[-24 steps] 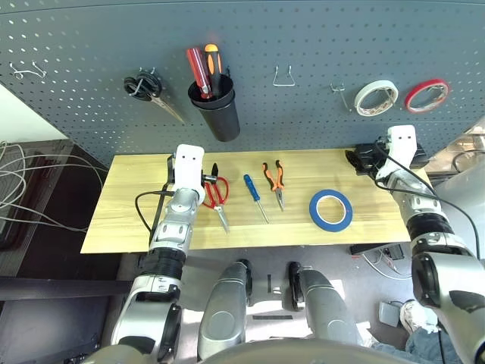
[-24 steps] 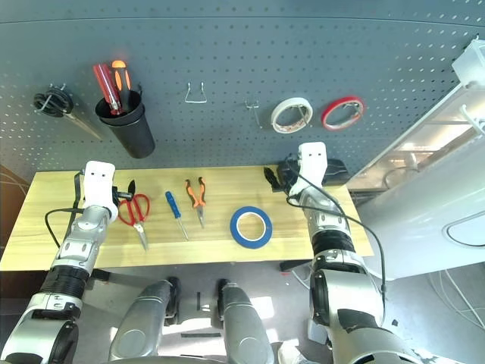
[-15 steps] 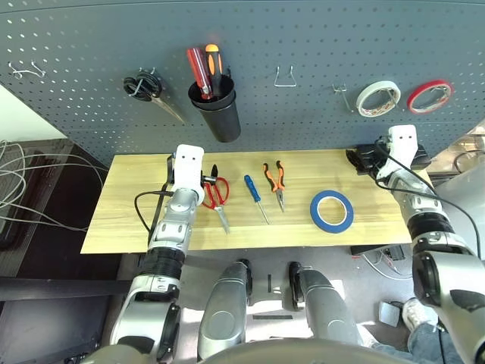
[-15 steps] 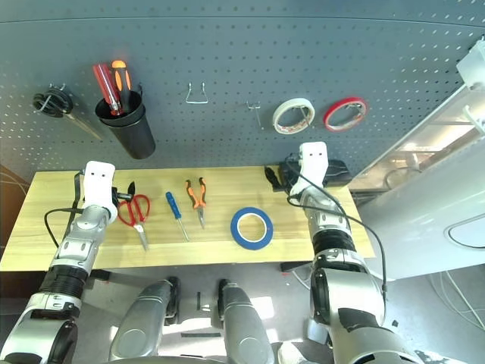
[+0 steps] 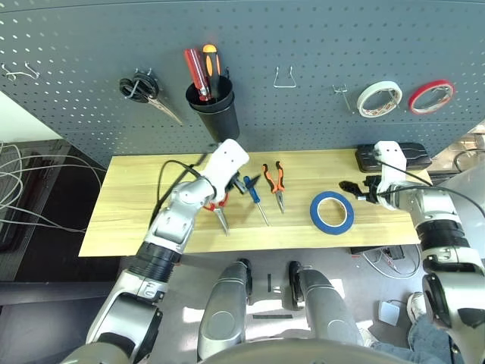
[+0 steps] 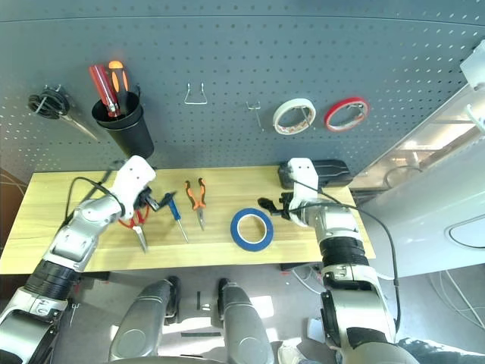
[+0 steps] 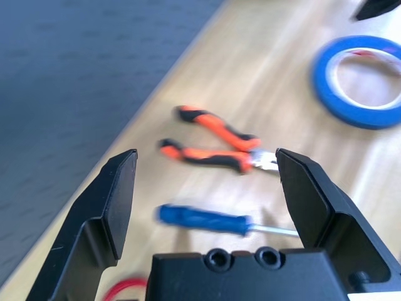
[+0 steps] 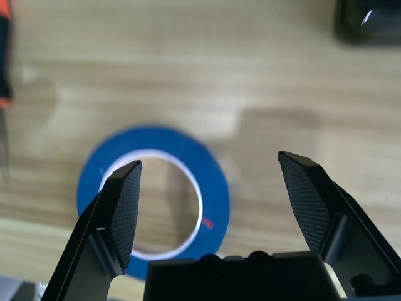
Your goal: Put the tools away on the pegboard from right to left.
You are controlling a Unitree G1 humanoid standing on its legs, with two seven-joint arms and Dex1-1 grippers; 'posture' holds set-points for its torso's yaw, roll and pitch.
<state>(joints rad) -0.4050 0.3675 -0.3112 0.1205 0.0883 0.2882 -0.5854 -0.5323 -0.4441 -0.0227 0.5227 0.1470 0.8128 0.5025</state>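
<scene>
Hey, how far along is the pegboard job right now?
Nothing is in hand: both tools are open. The white tape and red tape hang on the pegboard. Blue tape, pliers, blue screwdriver and red scissors remain tabled.

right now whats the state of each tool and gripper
left gripper: open, nothing held
right gripper: open, nothing held
pliers: handles spread, on table
scissors on the table: partly behind left arm
blue tape ring: lying flat
white tape roll: hung on pegboard
</scene>
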